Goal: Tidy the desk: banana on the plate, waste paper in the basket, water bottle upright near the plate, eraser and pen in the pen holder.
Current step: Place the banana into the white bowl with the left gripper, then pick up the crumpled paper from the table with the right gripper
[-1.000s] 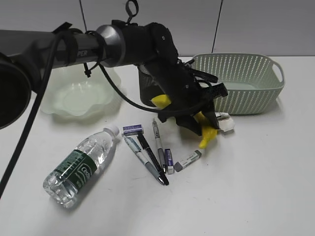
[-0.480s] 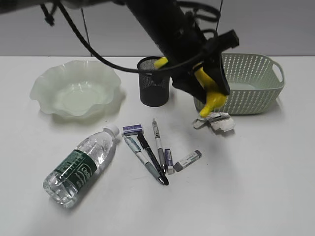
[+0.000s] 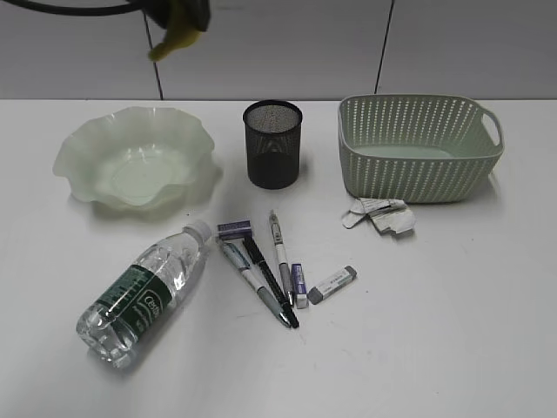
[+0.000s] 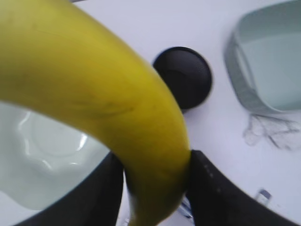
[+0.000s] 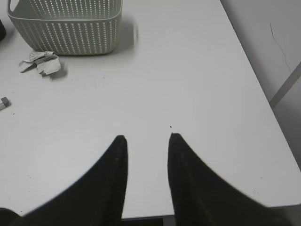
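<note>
Overhead, the left pincer (image 4: pixel 155 172) was clamped on the banana (image 4: pixel 94 94), its two black fingers (image 4: pixel 209 193) pressed against either side of the fruit near one end; in the exterior view only a yellow tip (image 3: pixel 174 30) showed at the top edge, above the plate (image 3: pixel 135 161); the wrist view looked past the fruit down onto the pale-green ruffled plate (image 4: pixel 51 155), the black mesh pen holder (image 4: pixel 183 77) and a corner of the basket (image 4: pixel 263 61).

On the white worktop (image 3: pixel 452 331) the plate sat at the left with nothing in it; the pen holder (image 3: pixel 272 144) stood upright between the plate and the perforated sage-green basket (image 3: pixel 418 148); the waste paper (image 3: pixel 380 215) lay crumpled just in front of the basket, outside it.

The water bottle (image 3: pixel 144 292) lay on its side in front of the plate, white cap pointing toward the pens (image 3: pixel 265 266); three pens lay close together in front of the pen holder, with an eraser (image 3: pixel 332 284) just to their right and two smaller purple-sleeved erasers (image 3: pixel 234 230) beside them.

The right pincer (image 5: pixel 146 141) hung over bare worktop well right of the basket (image 5: pixel 66 23), its dark fingers slightly apart and gripping nothing; the waste paper (image 5: pixel 40 63) showed at the left of its view.
</note>
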Tool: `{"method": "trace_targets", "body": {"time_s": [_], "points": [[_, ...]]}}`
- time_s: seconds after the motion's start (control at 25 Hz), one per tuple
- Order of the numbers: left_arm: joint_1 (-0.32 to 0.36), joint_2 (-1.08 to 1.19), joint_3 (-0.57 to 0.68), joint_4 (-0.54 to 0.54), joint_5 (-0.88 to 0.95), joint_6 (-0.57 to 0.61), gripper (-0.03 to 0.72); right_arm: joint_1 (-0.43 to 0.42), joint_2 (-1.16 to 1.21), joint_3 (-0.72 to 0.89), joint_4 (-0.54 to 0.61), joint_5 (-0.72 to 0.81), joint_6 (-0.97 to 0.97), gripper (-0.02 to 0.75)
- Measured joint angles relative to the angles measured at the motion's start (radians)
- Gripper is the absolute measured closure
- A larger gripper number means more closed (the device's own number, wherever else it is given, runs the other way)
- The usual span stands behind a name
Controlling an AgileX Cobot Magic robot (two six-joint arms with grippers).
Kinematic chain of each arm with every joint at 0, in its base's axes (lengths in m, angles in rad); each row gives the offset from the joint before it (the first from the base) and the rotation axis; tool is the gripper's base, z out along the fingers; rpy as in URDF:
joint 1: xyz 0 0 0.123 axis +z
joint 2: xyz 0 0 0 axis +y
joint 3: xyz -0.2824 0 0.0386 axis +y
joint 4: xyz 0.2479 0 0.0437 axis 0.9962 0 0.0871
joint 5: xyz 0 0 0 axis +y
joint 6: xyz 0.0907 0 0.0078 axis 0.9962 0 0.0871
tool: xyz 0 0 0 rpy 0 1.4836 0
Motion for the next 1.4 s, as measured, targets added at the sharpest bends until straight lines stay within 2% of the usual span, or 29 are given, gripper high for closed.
{"method": "trace_targets", "body": {"time_s": [0.16,0.28,0.44,0.6,0.76,0.84,1.12,1.24,1.4], "points": [[0.141,0.052,0.001,-0.030,0.000,-0.002,0.369,0.000,0.000,0.000,0.000,0.000,0.000,0.491],[0.226,0.123,0.001,-0.093,0.000,-0.002,0.369,0.000,0.000,0.000,0.000,0.000,0.000,0.491],[0.299,0.218,0.002,-0.197,0.000,-0.002,0.369,0.000,0.000,0.000,0.000,0.000,0.000,0.491],[0.312,0.281,0.002,-0.237,0.000,-0.002,0.365,0.000,0.000,0.000,0.000,0.000,0.000,0.491],[0.312,0.324,0.002,-0.319,-0.001,-0.002,0.227,0.000,0.000,0.000,0.000,0.000,0.000,0.491],[0.312,0.330,0.003,-0.328,0.000,-0.002,0.185,0.000,0.000,0.000,0.000,0.000,0.000,0.491],[0.312,0.257,0.002,-0.317,0.000,0.047,0.163,0.000,0.000,0.000,0.000,0.000,0.000,0.491],[0.312,0.138,0.002,-0.270,0.000,0.093,0.164,0.000,0.000,0.000,0.000,0.000,0.000,0.491],[0.312,-0.047,0.001,-0.126,0.000,0.110,0.200,0.000,0.000,0.000,0.000,0.000,0.000,0.491]]}}
